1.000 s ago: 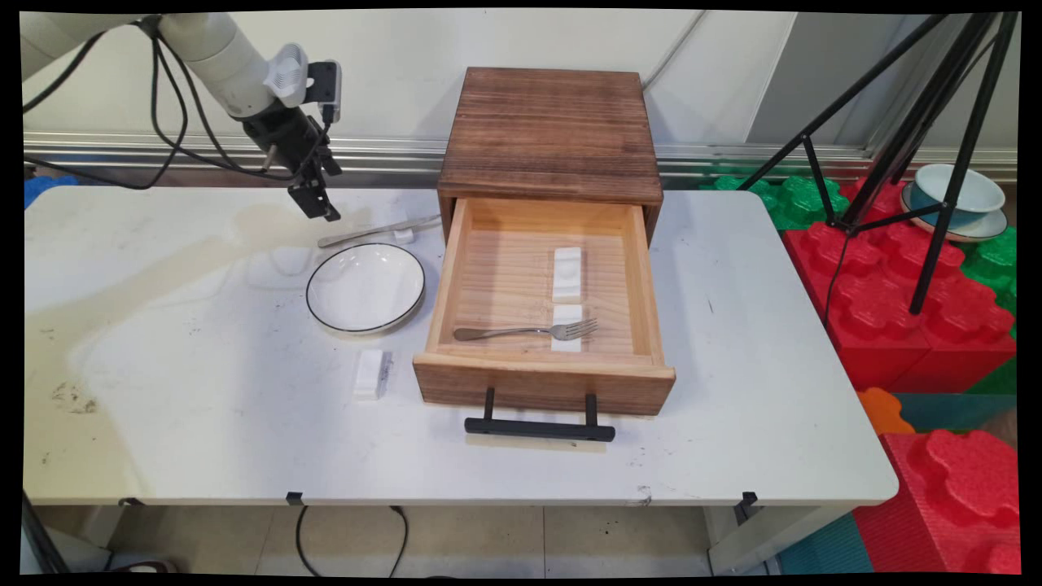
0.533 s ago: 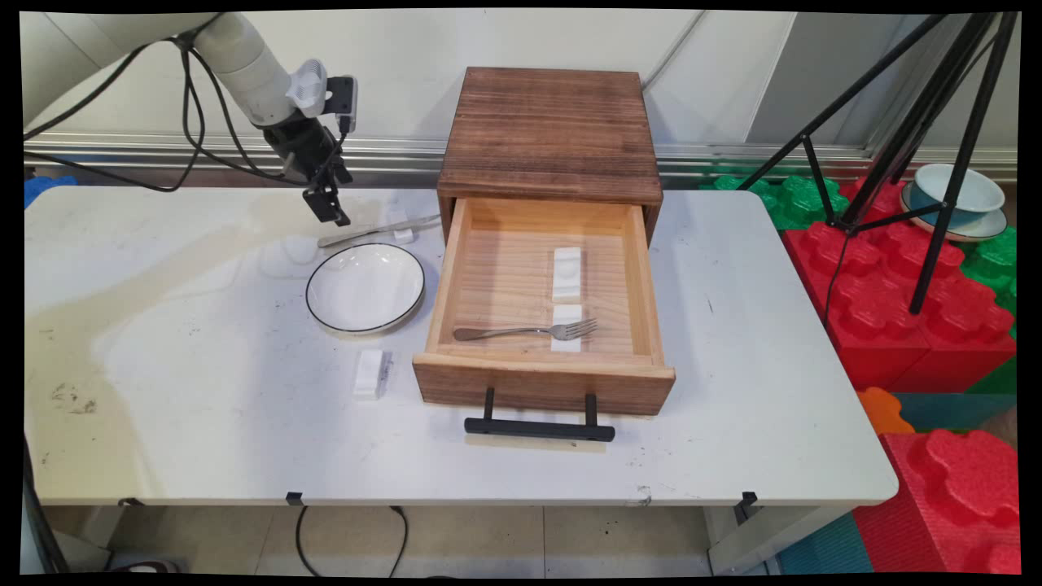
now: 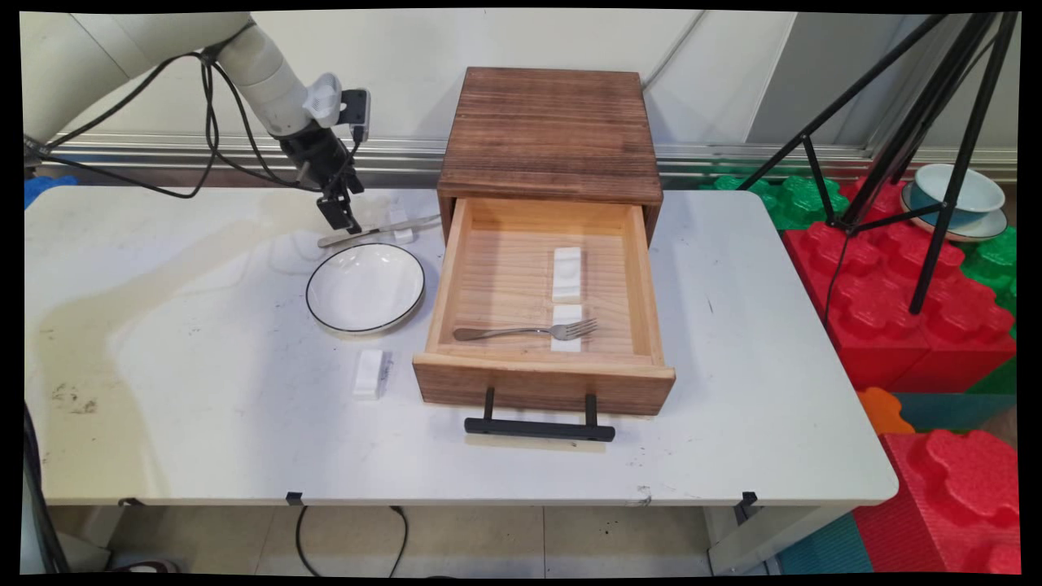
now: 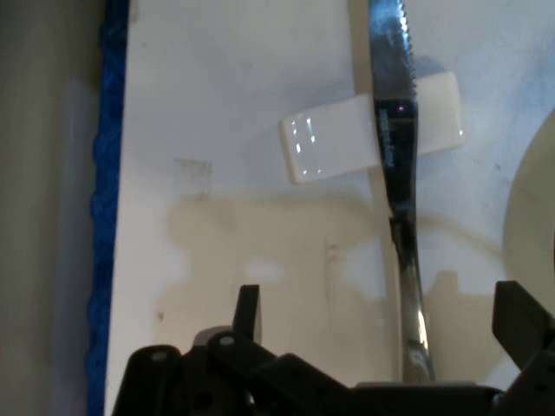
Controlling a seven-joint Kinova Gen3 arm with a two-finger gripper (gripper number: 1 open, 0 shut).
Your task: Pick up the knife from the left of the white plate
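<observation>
My black gripper hangs just above the handle end of a steel knife that lies across a small white rest at the back of the table, left of the drawer box. In the hand view the gripper is open, its fingers spread wide, and the knife runs between them, nearer the right finger, with its serrated blade over the white rest. A white plate with a dark rim sits just in front of the knife; its edge shows at the right.
A wooden box has its drawer pulled out, holding a fork and two white rests. Another white rest lies in front of the plate. Tripod legs and red foam blocks stand right of the table.
The gripper has moved right and down toward the knife's handle, from beside the plate's far left to just above the knife. Nothing on the table has shifted.
</observation>
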